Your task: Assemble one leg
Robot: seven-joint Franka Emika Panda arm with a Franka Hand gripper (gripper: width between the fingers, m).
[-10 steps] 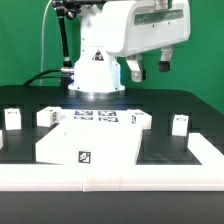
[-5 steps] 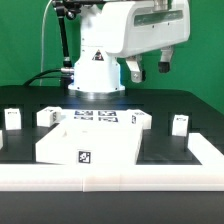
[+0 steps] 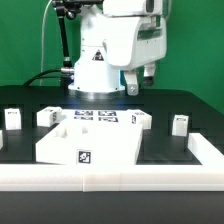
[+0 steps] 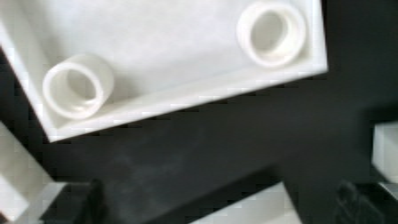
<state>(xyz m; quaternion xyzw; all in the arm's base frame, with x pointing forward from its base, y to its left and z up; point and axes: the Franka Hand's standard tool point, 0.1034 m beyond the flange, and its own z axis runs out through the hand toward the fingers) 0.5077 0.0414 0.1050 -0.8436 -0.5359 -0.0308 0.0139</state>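
Note:
Several small white legs stand on the black table in the exterior view: one at the far left [image 3: 12, 118], one beside the panel's left corner [image 3: 46, 116], one right of the marker board [image 3: 143, 120] and one at the right [image 3: 180, 124]. The large white square panel [image 3: 90, 142] lies in front, with a tag on its front edge. My gripper [image 3: 140, 83] hangs open and empty high above the table, behind the panel and touching nothing. In the wrist view the gripper [image 4: 214, 208] shows only its dark fingertips [image 4: 71, 205], well apart, looking down on the panel [image 4: 169, 60] and two of its round recesses.
The marker board [image 3: 100, 117] lies flat behind the panel. A raised white border [image 3: 150, 178] runs along the table's front and right sides. The robot base [image 3: 95, 70] stands at the back with black cables at the exterior view's left.
The wrist and gripper have swung toward the exterior view's left and dropped a little. The jaws stay open. The legs and the panel have not moved.

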